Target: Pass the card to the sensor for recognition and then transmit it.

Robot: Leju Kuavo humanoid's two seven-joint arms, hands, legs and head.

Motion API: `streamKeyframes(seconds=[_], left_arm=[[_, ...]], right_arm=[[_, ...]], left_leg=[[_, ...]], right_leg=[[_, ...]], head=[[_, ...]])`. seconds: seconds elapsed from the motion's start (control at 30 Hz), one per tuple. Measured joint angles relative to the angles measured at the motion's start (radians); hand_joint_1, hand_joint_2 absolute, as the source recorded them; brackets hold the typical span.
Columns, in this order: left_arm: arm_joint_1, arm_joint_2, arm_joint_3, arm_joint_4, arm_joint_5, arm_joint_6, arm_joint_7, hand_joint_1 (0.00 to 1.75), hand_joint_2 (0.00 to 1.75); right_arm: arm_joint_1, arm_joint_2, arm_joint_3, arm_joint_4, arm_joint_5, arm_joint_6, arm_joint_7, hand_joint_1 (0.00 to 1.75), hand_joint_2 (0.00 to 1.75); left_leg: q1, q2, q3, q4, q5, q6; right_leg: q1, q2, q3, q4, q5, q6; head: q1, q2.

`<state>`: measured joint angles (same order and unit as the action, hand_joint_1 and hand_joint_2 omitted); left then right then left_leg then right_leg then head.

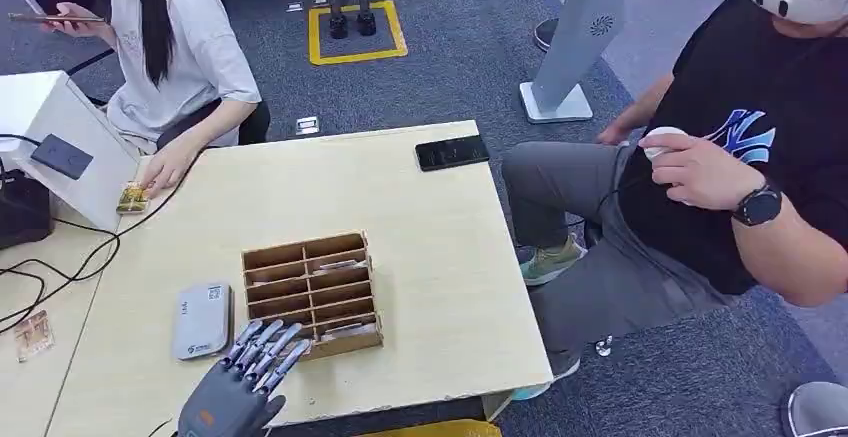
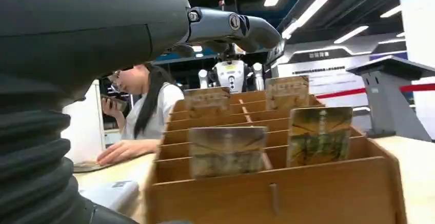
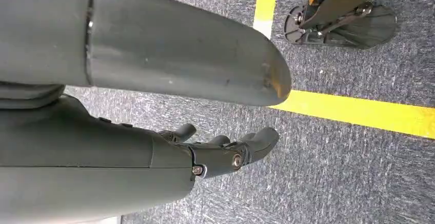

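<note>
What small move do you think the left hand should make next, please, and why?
Probably ease the left hand forward and down onto a card in the near row of the wooden card holder. Its fingers are spread and hold nothing, just short of the holder's near edge, and the cards stand upright there, so one must be gripped before the grey sensor beside the holder can read it.

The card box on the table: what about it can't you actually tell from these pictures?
- Head view: cards in the wooden box too small to count.
- Left wrist view: card artwork blurred; back rows hidden by front cards.
- Head view: left hand covers the box's near corner.
</note>
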<state>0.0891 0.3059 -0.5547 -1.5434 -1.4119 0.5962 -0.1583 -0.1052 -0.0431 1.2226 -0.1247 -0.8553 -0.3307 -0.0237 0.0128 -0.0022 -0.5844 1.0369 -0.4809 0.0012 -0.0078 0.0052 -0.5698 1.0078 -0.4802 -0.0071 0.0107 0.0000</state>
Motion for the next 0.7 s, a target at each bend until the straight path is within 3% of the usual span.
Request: streamKeyframes(seconds=[0.2, 0.7], left_arm=[[-0.043, -0.077, -0.005, 0.075, -0.022, 0.011, 0.020, 0.00, 1.75], [-0.076, -0.137, -0.005, 0.135, -0.021, 0.022, 0.031, 0.00, 1.75]], right_arm=[[0.001, 0.000, 0.010, 0.000, 0.000, 0.003, 0.015, 0.00, 0.00], [0.001, 0.000, 0.023, 0.000, -0.004, 0.003, 0.013, 0.00, 0.00]], left_leg=[[0.000, 0.000, 0.000, 0.000, 0.000, 0.000], [0.000, 0.000, 0.000, 0.000, 0.000, 0.000]], right_leg=[[0.000, 0.000, 0.000, 0.000, 0.000, 0.000], [0.000, 0.000, 0.000, 0.000, 0.000, 0.000]], head=[[0.000, 0.000], [0.000, 0.000]])
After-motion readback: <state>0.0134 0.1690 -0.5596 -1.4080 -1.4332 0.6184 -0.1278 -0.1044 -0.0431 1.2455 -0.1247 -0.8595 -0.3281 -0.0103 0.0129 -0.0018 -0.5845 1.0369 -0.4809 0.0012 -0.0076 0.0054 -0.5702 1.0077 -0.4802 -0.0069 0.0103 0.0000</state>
